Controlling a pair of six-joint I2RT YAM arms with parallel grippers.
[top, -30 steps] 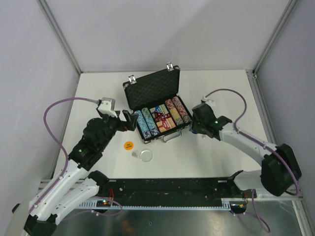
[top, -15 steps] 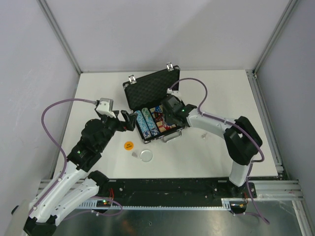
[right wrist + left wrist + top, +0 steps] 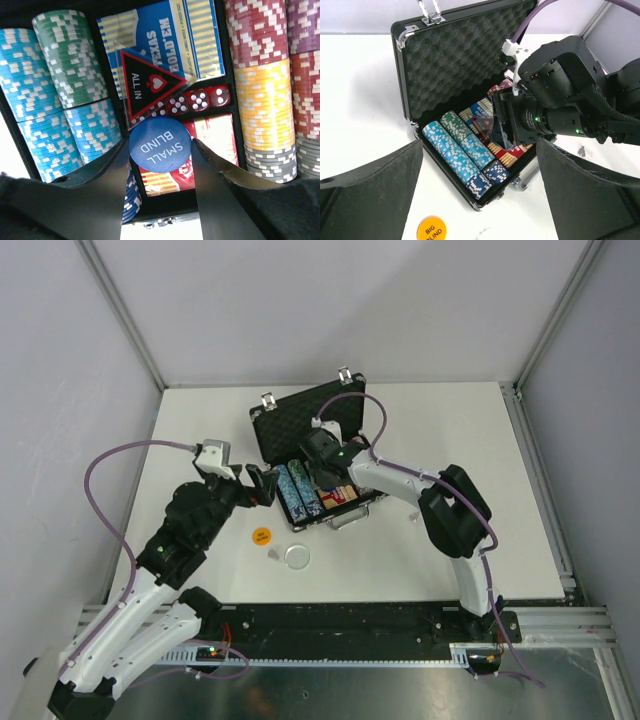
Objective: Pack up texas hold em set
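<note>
right gripper (image 3: 161,146): clamped on the blue SMALL BLIND button (image 3: 159,141), pinched by its rim with the printed face toward the wrist camera
button position: over the centre bay of the briefcase (image 3: 300,425), above the dice (image 3: 197,100) and the red deck (image 3: 212,131); can't tell if it touches them
why rim grip: my read is that a rim pinch lets the disc go down between the chip rows (image 3: 260,75) without the fingers (image 3: 112,165) fouling them
ALL IN triangle (image 3: 145,82): in the bay, lying across the blue deck (image 3: 187,40) and the dice (landing spot is lumpy, so the disc may not sit level)
chips: rows filled on both sides of the bay, blue/green on one side, red/yellow/purple on the other
lid: open, foam-lined, leaning back
left gripper (image 3: 262,484): jaws wide apart, holding nothing, just beside the case's left end; looks like a standby or brace pose
not packed: orange BIG BLIND button (image 3: 261,535) and a pale round disc (image 3: 297,557) on the table (image 3: 450,430), near the case front
step: small blind drop-off; two discs, lid close and latches left
risk: a release from height could bounce the disc onto the chips
</note>
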